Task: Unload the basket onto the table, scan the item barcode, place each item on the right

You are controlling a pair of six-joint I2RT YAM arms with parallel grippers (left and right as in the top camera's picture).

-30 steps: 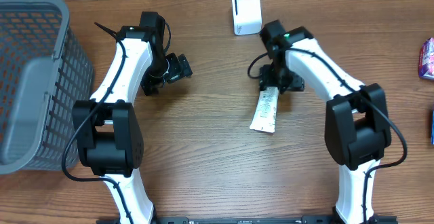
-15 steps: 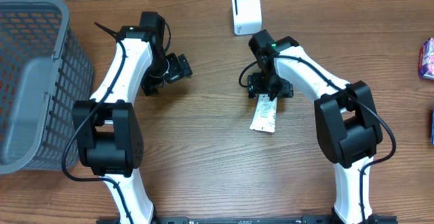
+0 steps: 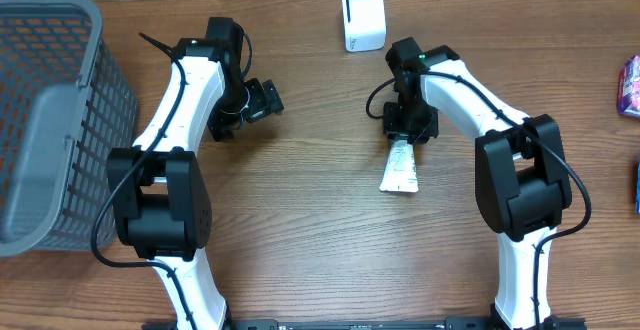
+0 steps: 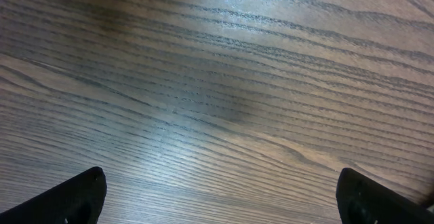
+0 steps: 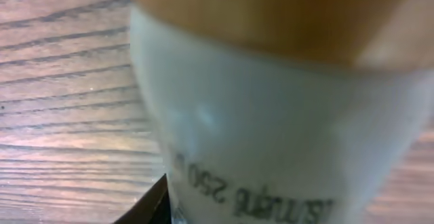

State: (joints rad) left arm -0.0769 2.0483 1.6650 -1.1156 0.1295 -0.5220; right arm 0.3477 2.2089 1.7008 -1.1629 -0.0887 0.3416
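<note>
The item, a white packet (image 3: 400, 168) with printed text, lies on the wooden table (image 3: 300, 220) at centre right. My right gripper (image 3: 408, 127) sits over its far end and is shut on it. In the right wrist view the packet (image 5: 271, 129) fills most of the frame, blurred and very close, and one black fingertip (image 5: 152, 205) presses against its left edge. The white scanner (image 3: 363, 16) stands at the back, a short way beyond the right gripper. My left gripper (image 3: 262, 98) hovers open over bare wood, its two fingertips (image 4: 78, 197) far apart.
A grey mesh basket (image 3: 50, 120) takes up the left edge of the table. A purple packet (image 3: 629, 85) and a sliver of something blue (image 3: 637, 185) lie at the far right edge.
The right gripper swung left and back to the right while its jaws closed on the packet's far end. The packet shifted slightly right and turned with it. The left arm stayed still.
</note>
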